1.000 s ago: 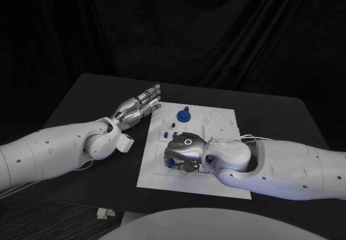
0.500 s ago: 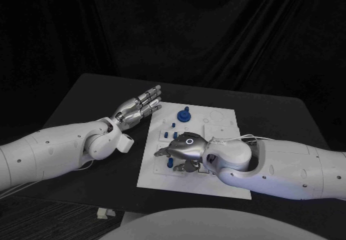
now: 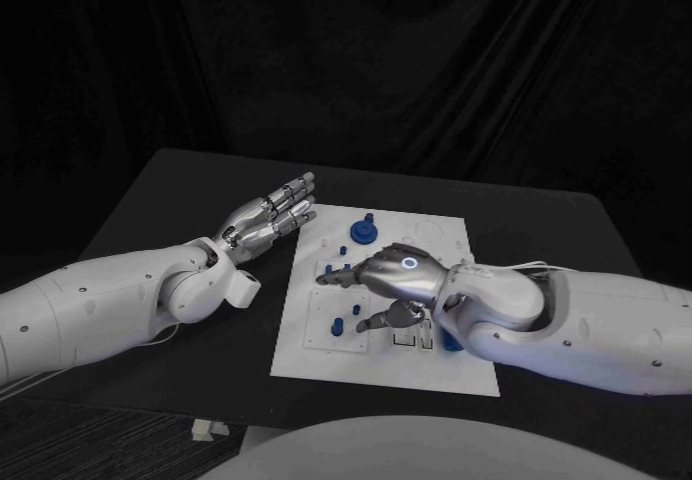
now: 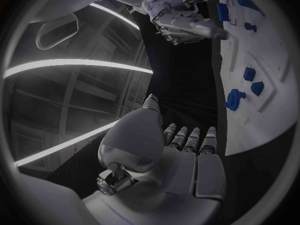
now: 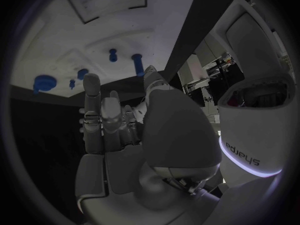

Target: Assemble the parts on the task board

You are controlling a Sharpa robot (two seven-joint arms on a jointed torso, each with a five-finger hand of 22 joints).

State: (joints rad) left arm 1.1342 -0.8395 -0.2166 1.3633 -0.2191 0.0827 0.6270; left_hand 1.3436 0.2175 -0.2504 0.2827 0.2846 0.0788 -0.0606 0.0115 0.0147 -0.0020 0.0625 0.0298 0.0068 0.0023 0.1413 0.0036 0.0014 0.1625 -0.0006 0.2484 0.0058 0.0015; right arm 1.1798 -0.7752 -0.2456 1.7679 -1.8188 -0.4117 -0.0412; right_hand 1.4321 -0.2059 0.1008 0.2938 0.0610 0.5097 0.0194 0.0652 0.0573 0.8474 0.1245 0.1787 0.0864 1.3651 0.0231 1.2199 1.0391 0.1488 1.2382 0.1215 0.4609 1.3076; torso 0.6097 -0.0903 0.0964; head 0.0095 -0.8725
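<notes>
My right hand (image 3: pixel 387 285) hangs over the middle of the task board (image 3: pixel 440 360), fingers side by side and reaching toward the board's left side, and it holds nothing — from the wrist behind it I see the fingers (image 5: pixel 94 110) stretched out straight with the white plate beyond them. My left hand (image 3: pixel 267 220) lies off the board's far left corner, over the black table (image 3: pixel 159 190), flat and released, its fingers side by side and pointing away from me; in the left wrist view the palm (image 4: pixel 181 170) is bare and the fingertips reach toward the board's edge without my being able to say they touch it. On the far part of the board stands a round blue part with a knob on top (image 3: pixel 366 232), and just nearer than it are a few small blue pegs (image 3: pixel 343 268), close to the tips of my right hand. Nearer to me, on the left side of the board, stands another blue peg (image 3: pixel 335 325), just beside my right thumb (image 3: pixel 387 318) but apart from it — the thumb curls down over the board. A further blue piece (image 3: pixel 450 342) shows at the edge of my right wrist, partly hidden, so I cannot tell its shape.
</notes>
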